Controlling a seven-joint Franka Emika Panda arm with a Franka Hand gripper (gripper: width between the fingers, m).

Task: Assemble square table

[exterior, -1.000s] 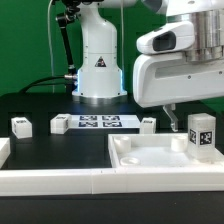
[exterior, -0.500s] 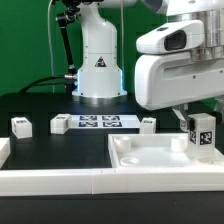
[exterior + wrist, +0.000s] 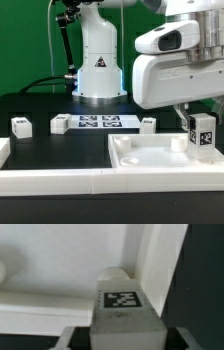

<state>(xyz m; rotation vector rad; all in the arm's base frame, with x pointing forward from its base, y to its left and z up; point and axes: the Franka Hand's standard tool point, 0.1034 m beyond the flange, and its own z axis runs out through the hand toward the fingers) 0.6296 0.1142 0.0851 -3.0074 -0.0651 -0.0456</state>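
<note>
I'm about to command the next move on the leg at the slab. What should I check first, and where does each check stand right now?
1. Leg centred between the jaws: ok. The leg sits midway between them in the wrist view.
2. Jaws clamped on the leg: ok. They have closed on it.
3. Leg upright: ok in the exterior view.
4. Leg at a corner of the square table slab: ok. It is beside the raised rim at the exterior view's right.
5. Leg seated in the slab: cannot tell. The joint is not visible.
6. Spare legs out of the way: ok. They are near the marker board, apart from the slab.
</note>
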